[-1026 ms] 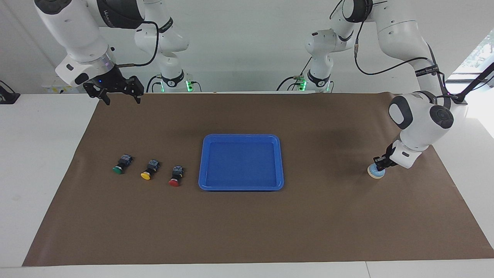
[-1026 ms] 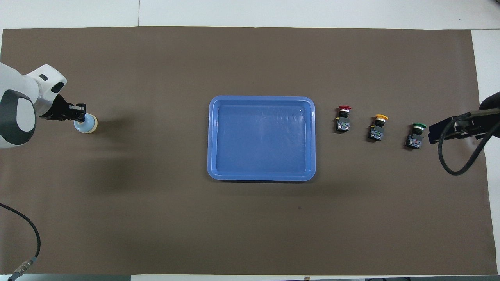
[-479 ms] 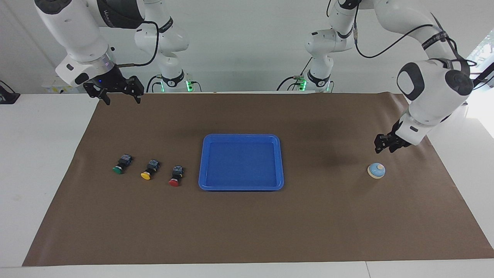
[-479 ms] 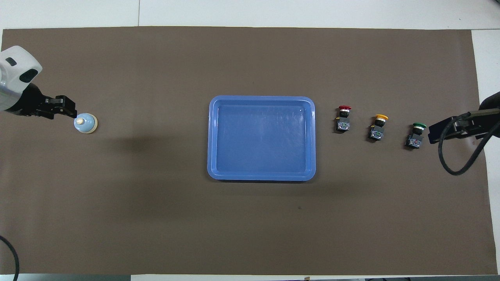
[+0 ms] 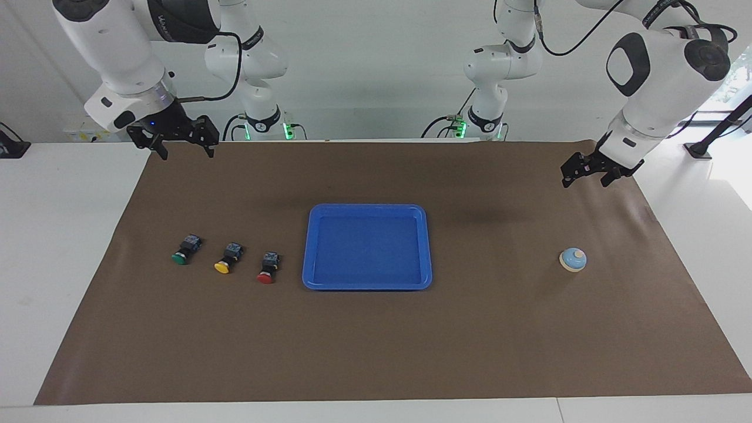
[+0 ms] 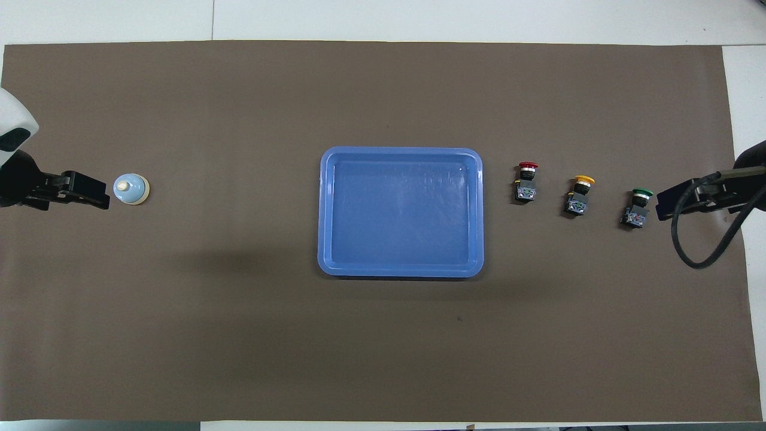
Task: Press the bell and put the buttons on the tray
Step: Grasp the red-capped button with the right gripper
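The light-blue bell (image 5: 573,259) stands free on the brown mat at the left arm's end, and also shows in the overhead view (image 6: 131,188). My left gripper (image 5: 584,182) hangs open and empty in the air above the mat, clear of the bell; it also shows in the overhead view (image 6: 99,193). The blue tray (image 5: 367,207) lies empty mid-table. The green button (image 5: 184,249), yellow button (image 5: 228,257) and red button (image 5: 268,267) lie in a row beside the tray toward the right arm's end. My right gripper (image 5: 185,154) waits open, raised over the mat's side edge.
The brown mat (image 5: 376,341) covers most of the white table. A black cable (image 6: 694,251) loops from the right arm over the mat's edge next to the green button (image 6: 638,208).
My left gripper was down on the bell's top a second ago. It has lifted off and drawn back toward the robots. The bell, buttons, tray and right arm have not moved.
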Tool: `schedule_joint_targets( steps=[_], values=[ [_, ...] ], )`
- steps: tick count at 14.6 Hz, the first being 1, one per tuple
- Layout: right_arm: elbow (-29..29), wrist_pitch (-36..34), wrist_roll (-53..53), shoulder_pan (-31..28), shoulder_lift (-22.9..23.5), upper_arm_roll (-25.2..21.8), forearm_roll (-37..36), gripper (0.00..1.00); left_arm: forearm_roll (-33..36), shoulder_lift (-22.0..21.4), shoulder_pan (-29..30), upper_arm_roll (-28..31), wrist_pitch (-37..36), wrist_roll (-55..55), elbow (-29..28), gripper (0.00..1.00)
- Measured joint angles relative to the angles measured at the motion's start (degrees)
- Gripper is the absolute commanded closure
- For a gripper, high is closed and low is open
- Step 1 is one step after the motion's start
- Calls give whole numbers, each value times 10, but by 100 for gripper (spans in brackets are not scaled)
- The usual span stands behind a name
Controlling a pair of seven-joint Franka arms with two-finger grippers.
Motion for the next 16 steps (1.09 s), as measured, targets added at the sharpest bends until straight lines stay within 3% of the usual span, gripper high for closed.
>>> schedule_joint_targets(
  steps=[10,12,16],
  values=[
    [-2,8,0,-3,0,0,0,0,0,1,-2,1,-27,0,7,0],
    [-21,49,5,-2,-3,0,2,0,0,1,-2,1,-32,0,7,0],
    [-112,161,74,9,-6,7,4,0,0,1,-2,0,-46,0,16,0]
  ],
)
